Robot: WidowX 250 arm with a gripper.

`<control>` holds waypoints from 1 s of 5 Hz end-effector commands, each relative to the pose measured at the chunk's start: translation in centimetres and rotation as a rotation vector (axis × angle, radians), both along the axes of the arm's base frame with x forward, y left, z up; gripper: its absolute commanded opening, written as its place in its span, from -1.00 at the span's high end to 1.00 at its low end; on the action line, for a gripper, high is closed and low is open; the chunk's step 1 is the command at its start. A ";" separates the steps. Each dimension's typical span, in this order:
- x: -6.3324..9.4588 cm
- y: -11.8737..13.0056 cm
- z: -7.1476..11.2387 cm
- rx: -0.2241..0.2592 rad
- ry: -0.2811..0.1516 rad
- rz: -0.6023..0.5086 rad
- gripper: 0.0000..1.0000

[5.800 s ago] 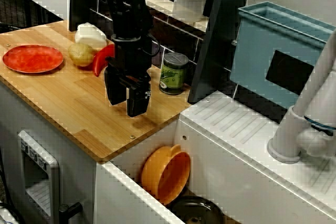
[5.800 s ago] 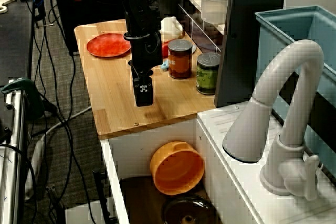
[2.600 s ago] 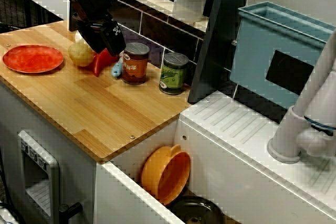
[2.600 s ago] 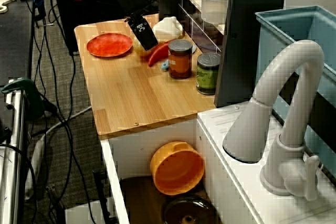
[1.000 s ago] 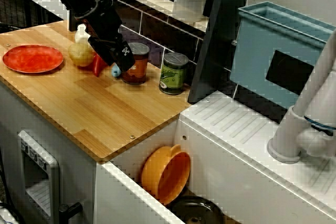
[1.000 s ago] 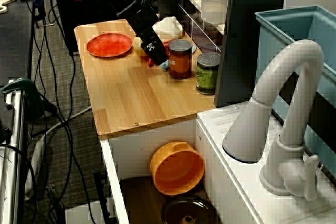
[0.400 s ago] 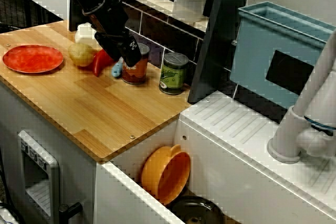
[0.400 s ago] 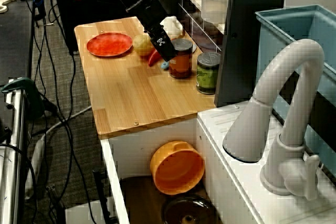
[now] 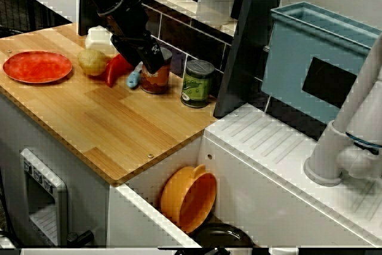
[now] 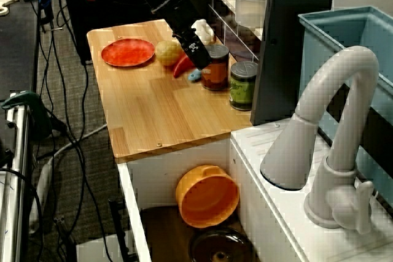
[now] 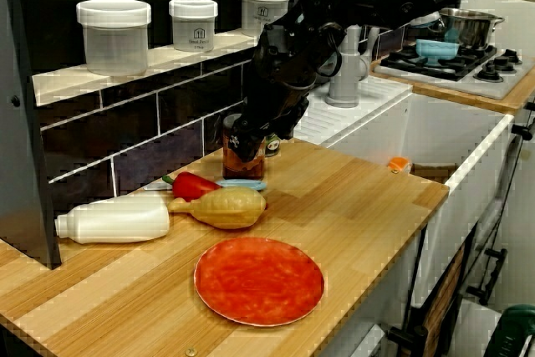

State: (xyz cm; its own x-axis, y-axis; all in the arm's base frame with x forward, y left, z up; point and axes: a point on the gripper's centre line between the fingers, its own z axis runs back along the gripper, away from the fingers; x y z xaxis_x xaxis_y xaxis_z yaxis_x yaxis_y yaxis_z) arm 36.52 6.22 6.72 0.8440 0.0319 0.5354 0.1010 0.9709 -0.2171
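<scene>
My gripper hangs tilted at the top left of a red-brown can on the wooden counter. In the view over the tap the gripper overlaps the can on its left side. From the counter's end the gripper sits right at the can, and touching looks likely. The fingers are too dark and foreshortened to show their gap. A green can stands just right of the red-brown one.
Left of the can lie a small blue thing, a red pepper, a yellow squash, a white bottle and a red plate. An orange bowl sits in the sink beyond the counter's edge. White jars line the shelf.
The gripper went from above the counter's front back to the pepper, then right. Over the last second it closed in on the red-brown can.
</scene>
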 end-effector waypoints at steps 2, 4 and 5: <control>0.9 0.6 0.6 0.015 -0.051 0.023 -1.00; 1.5 0.8 0.4 -0.006 -0.061 0.055 -1.00; 1.8 0.8 0.0 -0.003 -0.056 0.063 -1.00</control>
State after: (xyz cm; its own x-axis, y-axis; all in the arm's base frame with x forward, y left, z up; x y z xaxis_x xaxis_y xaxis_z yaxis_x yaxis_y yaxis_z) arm 37.93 6.66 5.26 0.8357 0.1009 0.5398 0.0378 0.9701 -0.2399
